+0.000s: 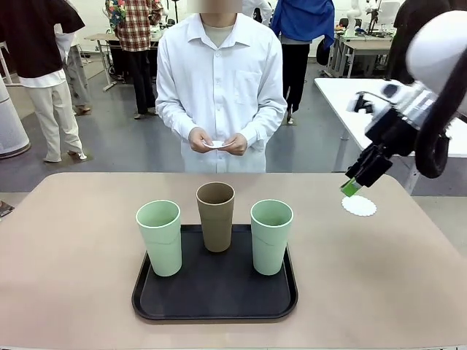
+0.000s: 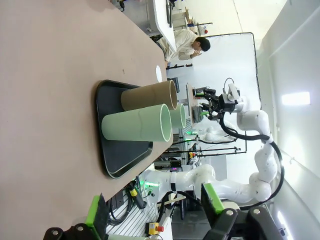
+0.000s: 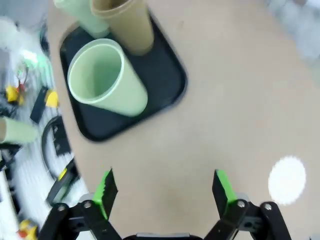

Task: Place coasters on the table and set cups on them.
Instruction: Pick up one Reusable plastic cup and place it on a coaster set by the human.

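Three cups stand on a black tray (image 1: pixel 215 295): a mint one (image 1: pixel 158 237) on the left, a tan brown one (image 1: pixel 216 216) behind the middle, a second mint one (image 1: pixel 271 235) on the right. One white coaster (image 1: pixel 359 206) lies on the table (image 1: pixel 73 248) to the right of the tray. My right gripper (image 1: pixel 352 186) hovers open well above the coaster's left edge; in its wrist view the right gripper (image 3: pixel 165 190) holds nothing, and the coaster (image 3: pixel 287 180) lies off to one side. My left gripper (image 2: pixel 152 210) is open and empty, well away from the cups (image 2: pixel 137 122).
A person in a white shirt stands at the far edge and holds another white coaster (image 1: pixel 217 144) in both hands. A white rectangular table (image 1: pixel 350 102) stands beyond the right corner. Bare tabletop lies on both sides of the tray.
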`<state>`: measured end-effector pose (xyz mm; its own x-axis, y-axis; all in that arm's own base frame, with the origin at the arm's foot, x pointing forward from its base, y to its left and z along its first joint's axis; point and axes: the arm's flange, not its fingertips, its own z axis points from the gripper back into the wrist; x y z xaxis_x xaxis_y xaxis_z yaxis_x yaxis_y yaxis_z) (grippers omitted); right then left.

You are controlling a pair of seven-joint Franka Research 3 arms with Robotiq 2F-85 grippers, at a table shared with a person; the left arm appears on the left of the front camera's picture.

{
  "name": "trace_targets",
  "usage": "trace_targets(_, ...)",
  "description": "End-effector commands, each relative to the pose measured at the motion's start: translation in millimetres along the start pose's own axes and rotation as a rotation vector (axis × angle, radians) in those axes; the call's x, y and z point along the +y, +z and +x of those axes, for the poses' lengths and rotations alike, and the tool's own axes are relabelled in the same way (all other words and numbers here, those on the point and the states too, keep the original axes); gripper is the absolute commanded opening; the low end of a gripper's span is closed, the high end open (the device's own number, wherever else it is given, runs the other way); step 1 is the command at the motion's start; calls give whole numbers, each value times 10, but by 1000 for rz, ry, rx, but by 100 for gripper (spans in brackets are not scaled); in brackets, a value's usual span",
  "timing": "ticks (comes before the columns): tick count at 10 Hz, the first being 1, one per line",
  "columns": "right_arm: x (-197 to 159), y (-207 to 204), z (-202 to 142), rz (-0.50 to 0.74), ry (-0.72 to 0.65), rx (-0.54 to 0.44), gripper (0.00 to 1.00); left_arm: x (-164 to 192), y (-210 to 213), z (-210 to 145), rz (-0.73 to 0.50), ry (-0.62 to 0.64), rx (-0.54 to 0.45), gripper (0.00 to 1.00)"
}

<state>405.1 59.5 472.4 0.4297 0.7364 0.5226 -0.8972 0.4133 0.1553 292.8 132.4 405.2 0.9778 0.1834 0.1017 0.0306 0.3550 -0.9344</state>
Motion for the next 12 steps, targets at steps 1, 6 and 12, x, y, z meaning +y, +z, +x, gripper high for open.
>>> trace_targets(1, -114, -169, -438, 79, 85, -372, 100, -8, 15, -5, -18, -11, -6, 100)
trace_targets(6, -136, -460, -1055, 389, 433, -566, 100, -8, 15, -5, -18, -11, -6, 100)
trace_targets(12, -192, -932, -1046, 399, 502, -524, 100, -8, 15, -5, -18, -11, -6, 100)
